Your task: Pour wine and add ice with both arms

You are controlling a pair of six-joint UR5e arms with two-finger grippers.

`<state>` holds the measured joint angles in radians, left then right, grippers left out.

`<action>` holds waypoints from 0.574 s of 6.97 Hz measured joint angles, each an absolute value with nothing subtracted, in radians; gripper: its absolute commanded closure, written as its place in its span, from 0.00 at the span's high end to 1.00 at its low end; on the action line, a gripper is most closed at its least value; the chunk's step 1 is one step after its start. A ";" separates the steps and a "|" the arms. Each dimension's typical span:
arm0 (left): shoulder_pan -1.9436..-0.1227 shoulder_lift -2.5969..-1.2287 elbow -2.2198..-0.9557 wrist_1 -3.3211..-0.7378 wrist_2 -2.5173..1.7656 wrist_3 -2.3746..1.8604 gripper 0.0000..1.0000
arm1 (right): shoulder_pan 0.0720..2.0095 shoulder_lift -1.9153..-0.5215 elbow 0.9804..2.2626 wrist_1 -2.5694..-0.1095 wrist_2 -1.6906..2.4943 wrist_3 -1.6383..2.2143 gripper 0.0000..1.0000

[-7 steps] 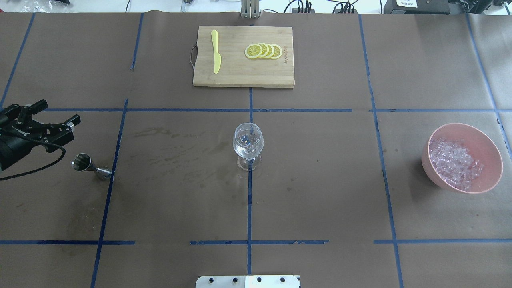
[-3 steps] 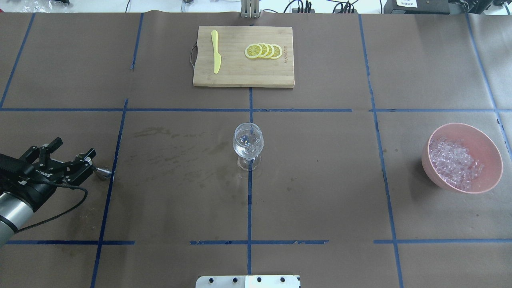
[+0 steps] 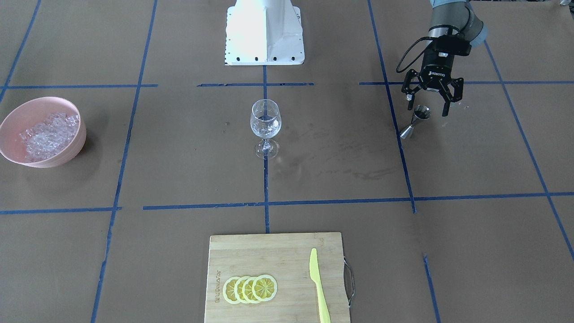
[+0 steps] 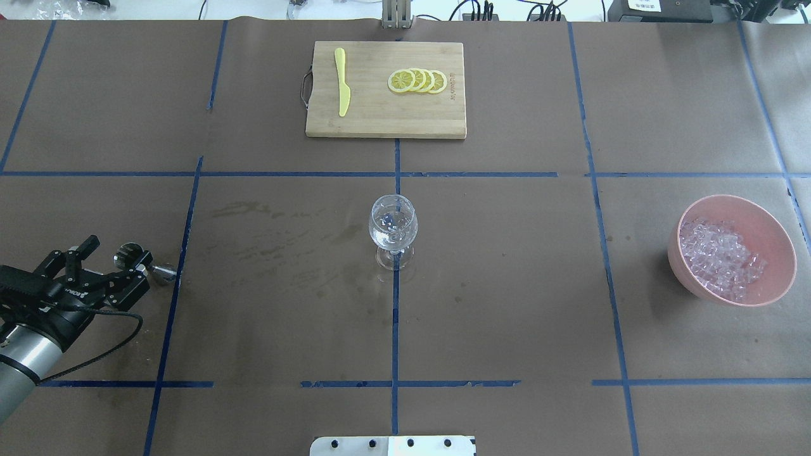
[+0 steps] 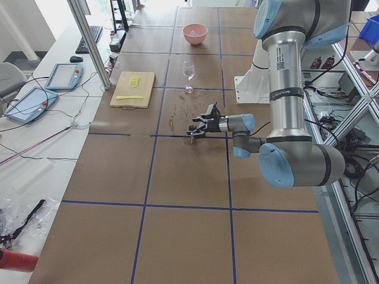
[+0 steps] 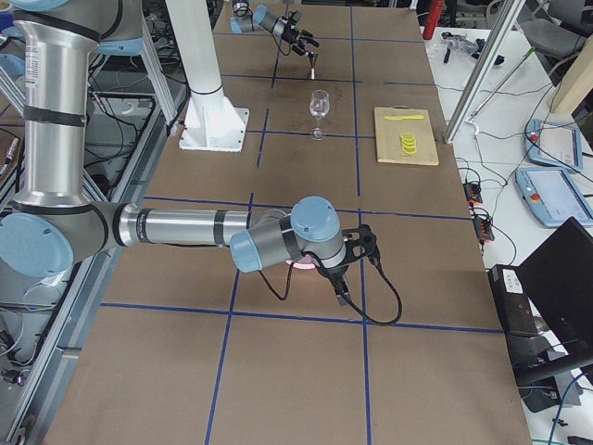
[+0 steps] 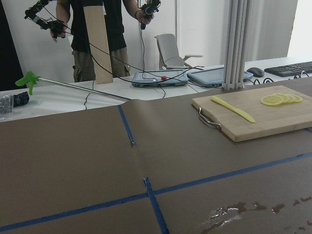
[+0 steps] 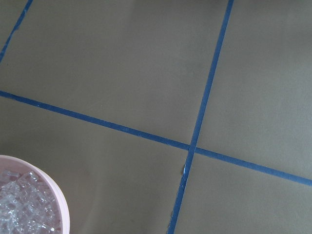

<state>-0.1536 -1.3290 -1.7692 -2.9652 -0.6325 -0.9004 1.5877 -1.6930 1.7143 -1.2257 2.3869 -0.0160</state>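
progress: early, by my reading; nothing is pouring and no ice is going into the glass.
left gripper (image 3: 427,109): hanging with its jaws spread wide either side of the jigger (image 3: 410,128), gripping nothing. I cannot tell whether the fingers are touching the metal.
right gripper (image 6: 355,250): showing only in the side view, hovering by the pink bowl (image 4: 770,231). Spread wide.
step in hand: the left gripper is probably lining up to take the jigger.
left to do: lifting the jigger, tipping it into the glass, and moving ice across.
wine glass (image 4: 393,228): standing upright mid-table with nothing coloured in it. Something is glinting inside; liquid, ice or reflection, I cannot tell.
jigger: sitting at 9 o'clock from the glass, seen from behind the robot. Its contents are too small to tell.
pink bowl: sitting at 3 o'clock from the glass, well apart from it.
ice (image 4: 719,256): lying heaped in the pink bowl.
cutting board (image 4: 386,120): lying at 12 o'clock, carrying lemon slices (image 4: 418,81) and a yellow knife (image 4: 342,82).
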 measured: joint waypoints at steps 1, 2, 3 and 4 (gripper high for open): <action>-0.138 -1.343 -1.740 -2.965 -0.612 -0.920 0.99 | 1.588 -1.693 1.715 -1.226 2.387 -0.014 1.00; -0.120 -1.363 -1.703 -2.965 -0.580 -0.944 0.98 | 1.588 -1.693 1.715 -1.226 2.387 -0.013 1.00; -0.107 -1.387 -1.671 -2.965 -0.559 -0.956 0.94 | 1.588 -1.693 1.715 -1.226 2.387 -0.013 1.00; -0.101 -1.404 -1.646 -2.965 -0.550 -0.961 0.91 | 1.588 -1.693 1.715 -1.226 2.387 -0.013 1.00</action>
<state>-0.1006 -1.4040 -1.6458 -2.9651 -0.5504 -0.9610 1.5877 -1.6935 1.7150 -1.2257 2.3869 -0.0129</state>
